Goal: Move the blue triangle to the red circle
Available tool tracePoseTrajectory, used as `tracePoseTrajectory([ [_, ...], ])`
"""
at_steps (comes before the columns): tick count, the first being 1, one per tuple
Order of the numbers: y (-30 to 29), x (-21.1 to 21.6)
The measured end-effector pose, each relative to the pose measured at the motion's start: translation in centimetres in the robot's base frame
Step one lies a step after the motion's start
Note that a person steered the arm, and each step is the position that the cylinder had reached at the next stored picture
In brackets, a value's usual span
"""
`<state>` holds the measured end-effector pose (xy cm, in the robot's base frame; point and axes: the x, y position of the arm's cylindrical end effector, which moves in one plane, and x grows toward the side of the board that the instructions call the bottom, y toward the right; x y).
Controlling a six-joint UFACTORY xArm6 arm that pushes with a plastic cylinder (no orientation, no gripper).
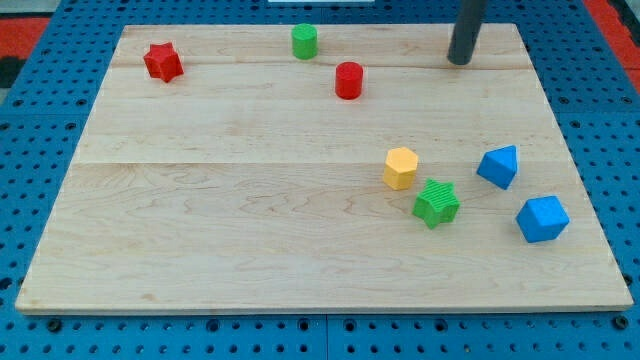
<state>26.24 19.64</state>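
- Camera view: my tip (459, 61), the end effector, is a bare rod with nothing to open or close; it touches no block, near the counter's (250, 230) top edge.
- Blue triangle (498, 166) lies below my tip and slightly to the view's right, well apart.
- Red circle (348, 80) sits to the view's left of my tip, up-left of the triangle.
- Judgement: tip must get round to the triangle's lower-right side to push up-left.
- Yellow block (400, 167) sits left of the triangle, below the line, I judge.
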Motion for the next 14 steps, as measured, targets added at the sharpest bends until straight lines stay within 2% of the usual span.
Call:
tracePoseTrajectory([
  [1,0.2,-0.9],
  [2,0.2,-4.4],
  [3,-1.4,-4.0],
  [4,-3.3,-1.8],
  [6,-3.9,-1.8],
  [7,-5.1,-0.4],
  [10,3.7,13.1],
  [11,4.3,17.6],
  [12,2.8,18.7],
  [14,2.2,23.4],
])
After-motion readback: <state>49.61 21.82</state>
